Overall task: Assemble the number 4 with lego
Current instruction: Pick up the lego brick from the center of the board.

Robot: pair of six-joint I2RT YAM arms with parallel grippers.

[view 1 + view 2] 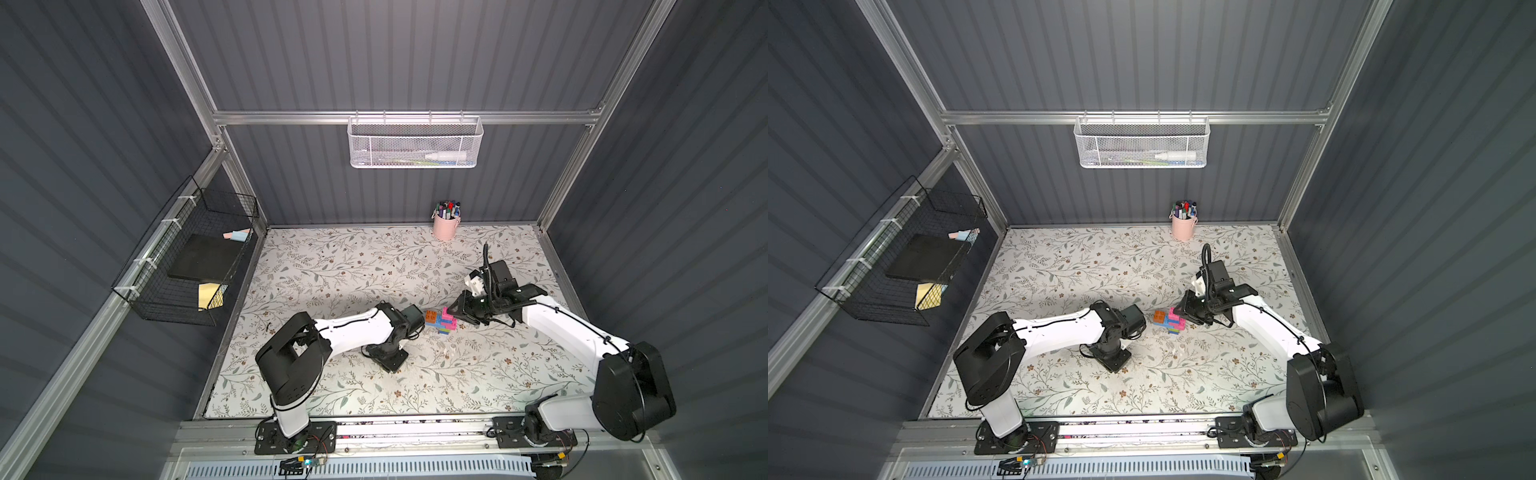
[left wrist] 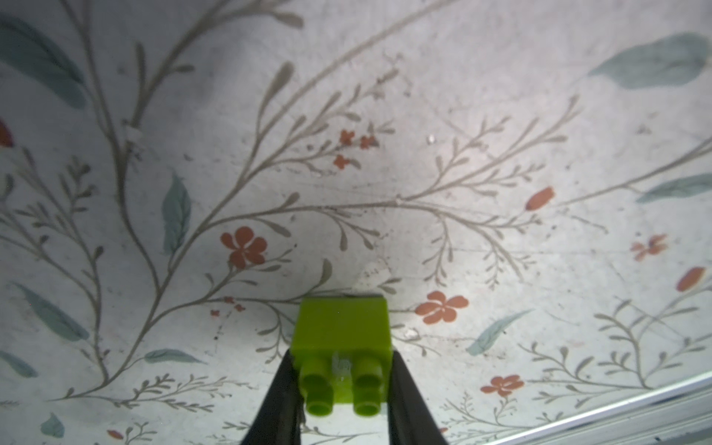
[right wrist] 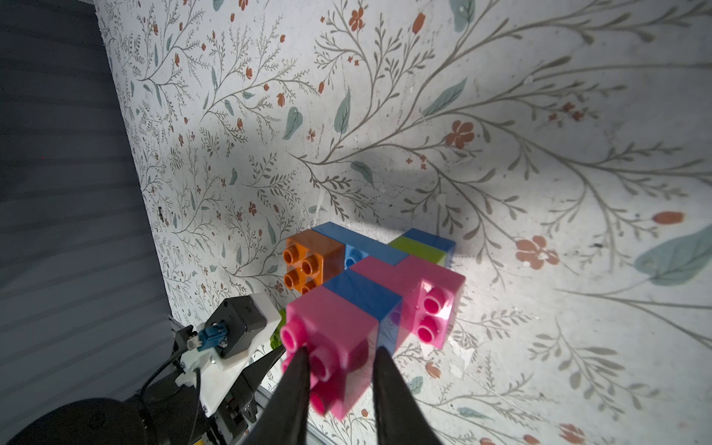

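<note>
Here L hand (image 2: 343, 360) pinches green brick (image 2: 343, 327) — R hand (image 3: 341, 352) clamps pink brick (image 3: 327, 318).

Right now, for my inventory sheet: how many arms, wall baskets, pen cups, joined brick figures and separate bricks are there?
Arms: 2
Wall baskets: 2
Pen cups: 1
Joined brick figures: 1
Separate bricks: 1, lime green, in the left claw
Total: 7

Multicoloured number 4 (image 1: 442, 322) mid-table, lime brick (image 2: 343, 331) held apart
</note>
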